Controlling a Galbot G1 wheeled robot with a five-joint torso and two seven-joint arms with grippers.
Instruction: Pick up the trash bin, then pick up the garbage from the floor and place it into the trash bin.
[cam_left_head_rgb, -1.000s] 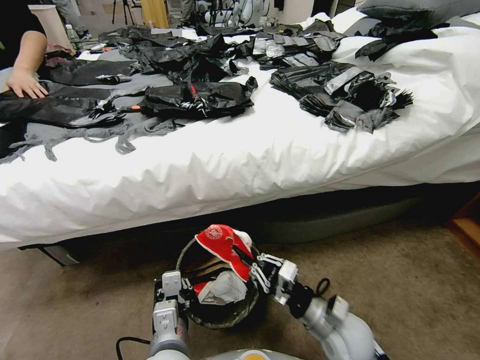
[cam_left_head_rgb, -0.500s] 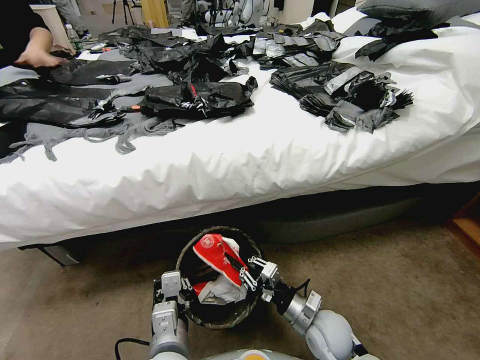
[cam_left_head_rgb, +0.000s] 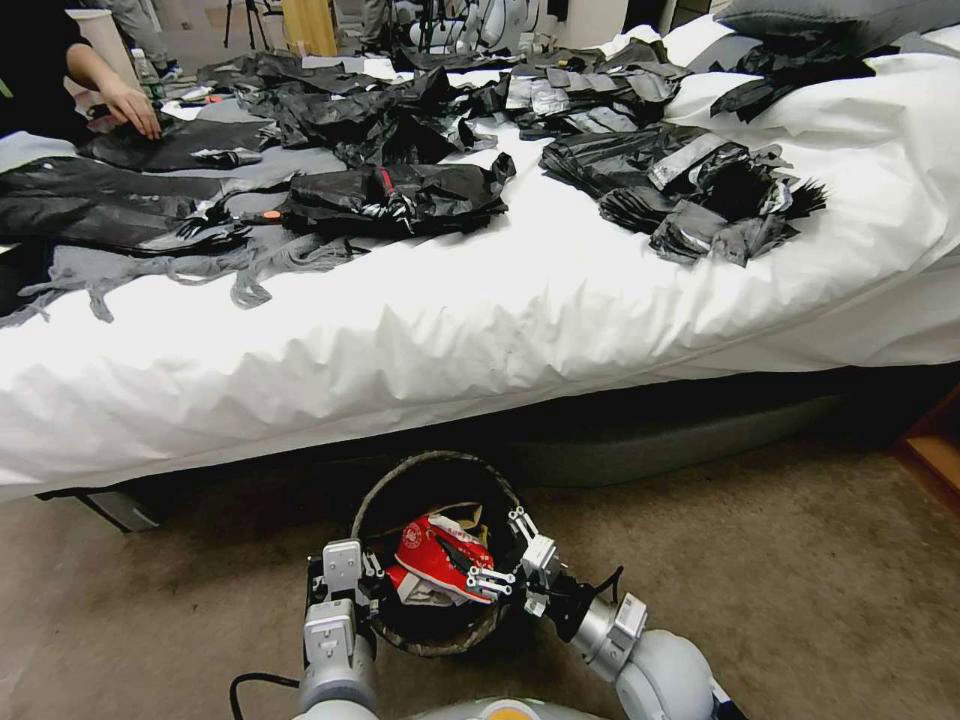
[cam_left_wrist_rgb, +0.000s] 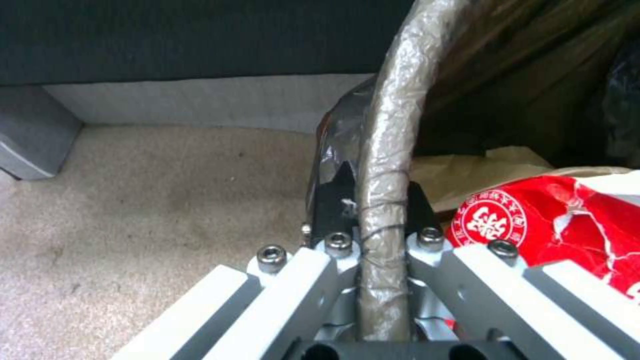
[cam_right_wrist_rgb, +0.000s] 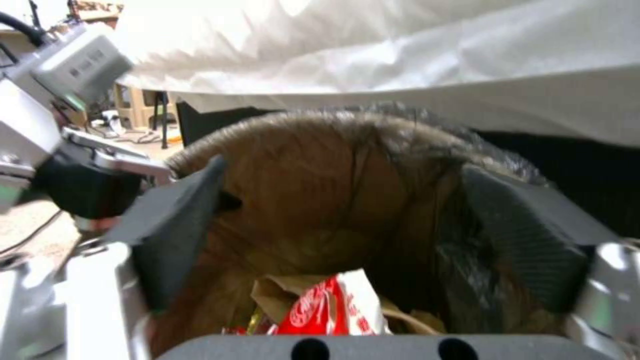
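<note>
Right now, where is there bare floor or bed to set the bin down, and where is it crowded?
Bare carpet lies right of the trash bin, between the bed base and the right hand; more lies left of the left hand. A bare strip of white sheet runs along the bed's near edge. Black plastic sheets crowd the bed farther back.

Trash bin (cam_left_head_rgb: 436, 640) base behind arms.

bedroom, white-sheeted bed (cam_left_head_rgb: 560, 300), carpet (cam_left_head_rgb: 830, 580)

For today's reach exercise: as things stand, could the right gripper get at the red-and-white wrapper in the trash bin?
Probably yes: the right gripper, open, sits over the trash bin right beside the red-and-white wrapper, nothing between them.
</note>
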